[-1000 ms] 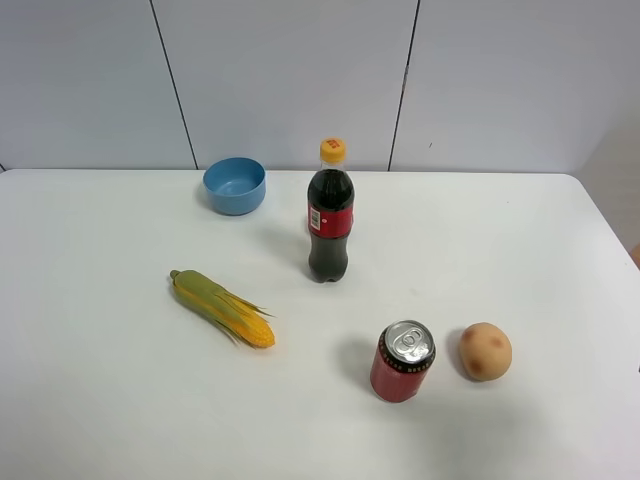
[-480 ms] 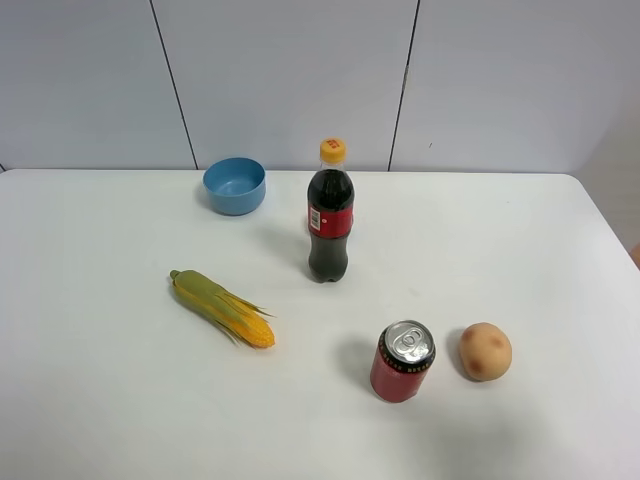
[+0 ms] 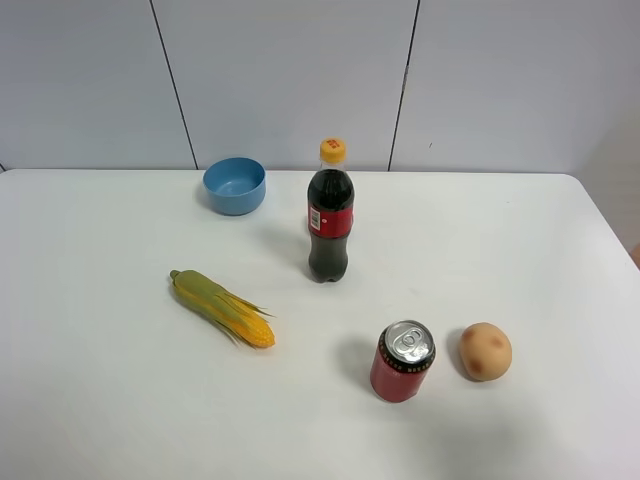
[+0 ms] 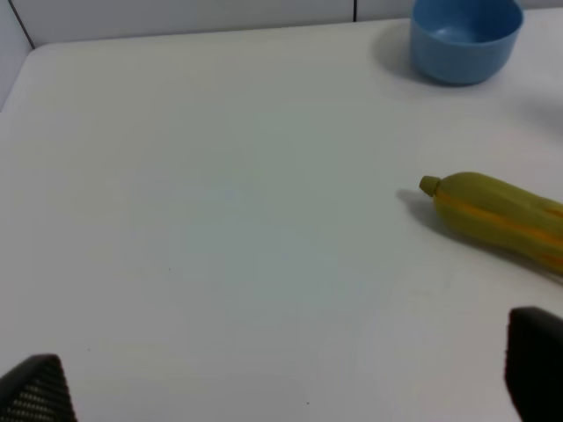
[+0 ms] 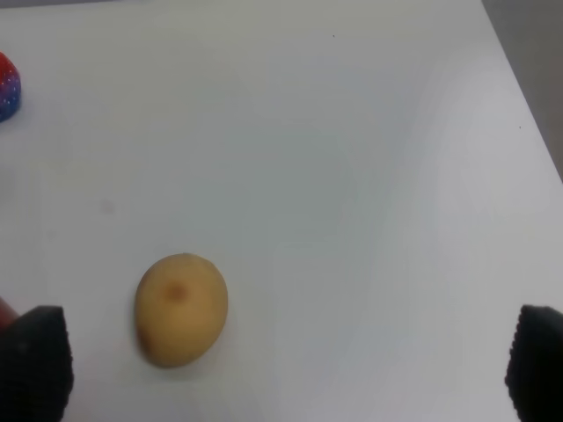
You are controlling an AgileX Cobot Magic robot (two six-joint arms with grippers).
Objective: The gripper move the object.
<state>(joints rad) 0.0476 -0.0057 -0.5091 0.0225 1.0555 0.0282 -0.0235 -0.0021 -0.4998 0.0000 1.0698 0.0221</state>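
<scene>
white table (image 3: 120, 420) | corn (image 3: 222, 307) lying free (labels unreadable); both grippers' jaws spread wide

Corn (image 3: 222, 308) left of bottle (image 3: 330, 212); can (image 3: 402, 361) beside potato (image 3: 486, 351).

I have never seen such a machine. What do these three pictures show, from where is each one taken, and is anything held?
This is a robot with two arms, each ending in a claw. One picture comes from a camera high above the table. It shows the corn, a blue bowl, a cola bottle, a red can and a potato; the arms are out of this view. The other two come from cameras on the wrists. The left one looks past its open claw at the corn and bowl. The right one looks past its open claw at the potato. Only the dark fingertips show at the edges. Nothing is held.
</scene>
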